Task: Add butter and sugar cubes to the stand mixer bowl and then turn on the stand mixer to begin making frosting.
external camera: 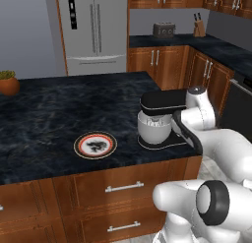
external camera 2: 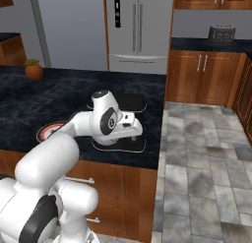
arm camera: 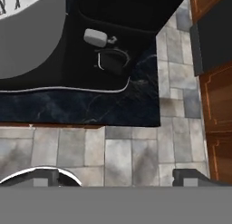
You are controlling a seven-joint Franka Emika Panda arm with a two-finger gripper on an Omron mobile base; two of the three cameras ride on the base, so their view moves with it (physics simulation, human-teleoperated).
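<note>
Gleaming mixer (external camera: 165,106): bulky black head, flat base, at the dark marbled counter's (external camera: 54,109) right edge.
Bowl (external camera: 153,129): smooth, round, pale grey, under that head.
Gripper (arm camera: 115,177): jaws wide apart, empty, beside the mixer.
Plate (external camera: 95,145): flat, red-rimmed, left of the bowl.

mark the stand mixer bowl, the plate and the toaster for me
stand mixer bowl (external camera: 153,130): left base view, its rounded front side.
plate (external camera: 80,139): left base view, red rim at left.
toaster (external camera: 164,30): left base view, its front face.
</note>
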